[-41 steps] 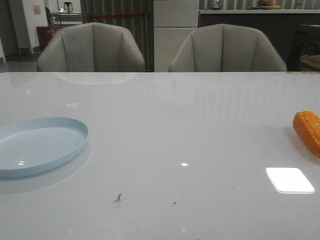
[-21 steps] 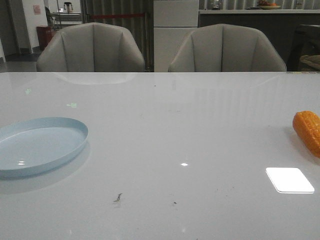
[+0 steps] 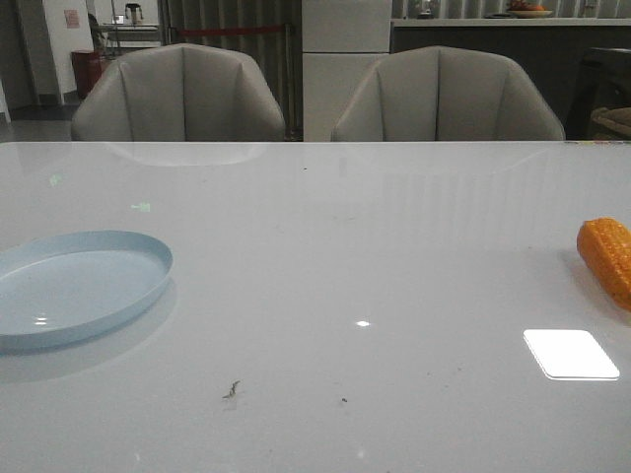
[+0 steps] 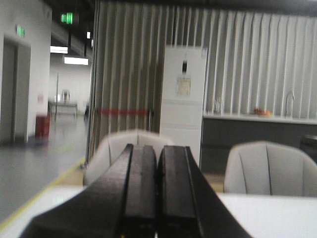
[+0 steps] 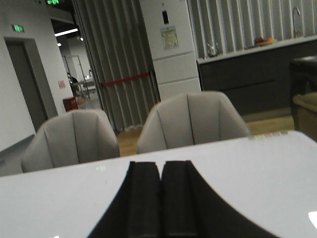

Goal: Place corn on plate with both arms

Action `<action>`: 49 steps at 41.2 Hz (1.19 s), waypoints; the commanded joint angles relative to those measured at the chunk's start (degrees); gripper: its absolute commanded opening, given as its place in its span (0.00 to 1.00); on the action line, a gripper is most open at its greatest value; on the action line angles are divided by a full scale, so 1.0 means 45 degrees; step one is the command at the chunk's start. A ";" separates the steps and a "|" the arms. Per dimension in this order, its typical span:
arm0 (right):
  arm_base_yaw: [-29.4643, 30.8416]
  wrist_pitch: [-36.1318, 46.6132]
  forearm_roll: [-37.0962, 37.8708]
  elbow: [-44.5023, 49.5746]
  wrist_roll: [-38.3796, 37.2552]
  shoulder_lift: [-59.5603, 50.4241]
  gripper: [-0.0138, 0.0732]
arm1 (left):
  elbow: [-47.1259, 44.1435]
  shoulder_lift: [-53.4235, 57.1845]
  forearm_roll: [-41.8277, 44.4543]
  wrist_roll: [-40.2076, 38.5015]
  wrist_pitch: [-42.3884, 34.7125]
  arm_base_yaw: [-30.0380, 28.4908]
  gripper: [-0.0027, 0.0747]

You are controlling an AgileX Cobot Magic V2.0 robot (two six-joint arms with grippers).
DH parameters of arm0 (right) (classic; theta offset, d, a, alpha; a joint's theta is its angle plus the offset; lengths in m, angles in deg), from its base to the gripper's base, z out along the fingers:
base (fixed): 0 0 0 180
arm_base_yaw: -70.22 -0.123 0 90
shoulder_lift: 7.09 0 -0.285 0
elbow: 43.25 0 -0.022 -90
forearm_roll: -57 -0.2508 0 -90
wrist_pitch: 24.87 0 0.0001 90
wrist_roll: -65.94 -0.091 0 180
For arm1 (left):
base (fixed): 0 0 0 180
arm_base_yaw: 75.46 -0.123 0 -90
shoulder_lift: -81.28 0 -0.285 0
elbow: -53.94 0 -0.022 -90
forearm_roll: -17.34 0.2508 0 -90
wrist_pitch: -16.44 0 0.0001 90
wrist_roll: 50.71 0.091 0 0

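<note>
Both jaws closed and empty, corn [image 3: 607, 258] lying far right

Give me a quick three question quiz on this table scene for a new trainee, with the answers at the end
1. True or false: the corn cob already lies on the pale-blue plate.
2. In the front view, where is the corn cob? A) far right edge of the white table B) centre C) beside the plate
3. Fill in: both the left claw and the right claw are ____ and hold nothing.

Key:
1. False; it lies on the table, far from the plate.
2. A
3. shut
</note>
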 commanded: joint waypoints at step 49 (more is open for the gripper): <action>0.0056 -0.4779 0.0154 -0.6476 0.1805 1.1698 0.47 | 0.7545 -1.2984 -0.0107 0.0042 0.6076 0.0074 0.33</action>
